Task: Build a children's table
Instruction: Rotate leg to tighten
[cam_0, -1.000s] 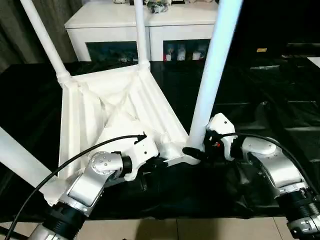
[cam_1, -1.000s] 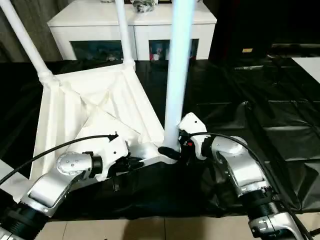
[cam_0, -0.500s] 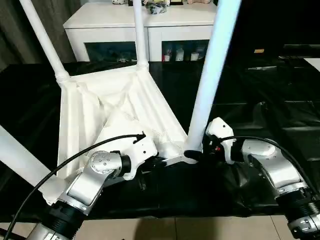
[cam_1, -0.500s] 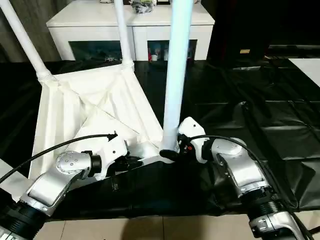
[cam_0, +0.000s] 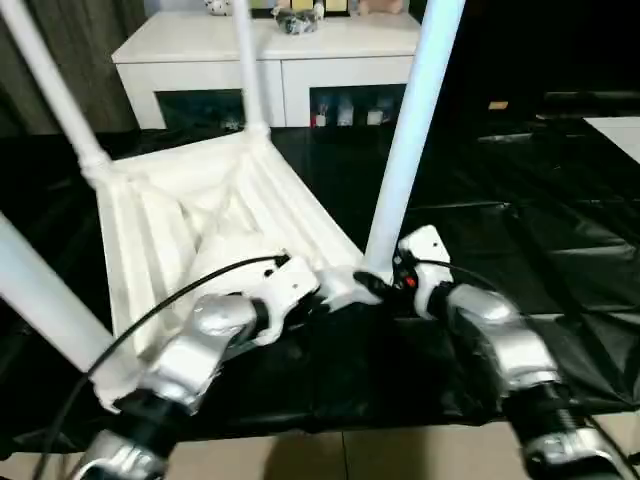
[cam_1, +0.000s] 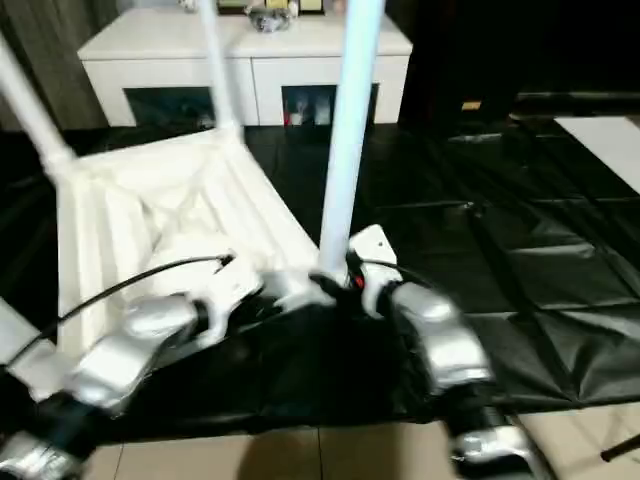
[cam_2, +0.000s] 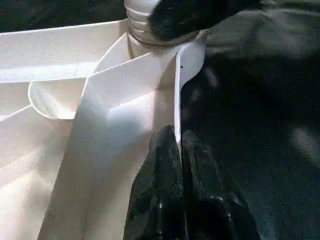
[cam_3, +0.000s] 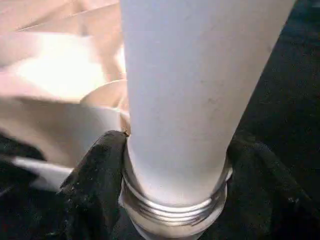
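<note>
Upturned white tabletop (cam_0: 200, 215) lying ribbed side up on the black sheet (cam_0: 520, 230), four white tube legs rising from its corner sockets — near leg (cam_0: 405, 140) at the corner closest to both arms, far legs (cam_0: 245, 65) toward the white cabinet (cam_0: 270, 70) behind. Left gripper (cam_2: 176, 145) pinched tight on the tabletop's thin side wall just below the near leg's socket, black fingers (cam_2: 155, 190) one on each face of the wall. Right gripper (cam_3: 175, 170) wrapped around the base of the near leg at its threaded collar — a finger on either side, touching it.
</note>
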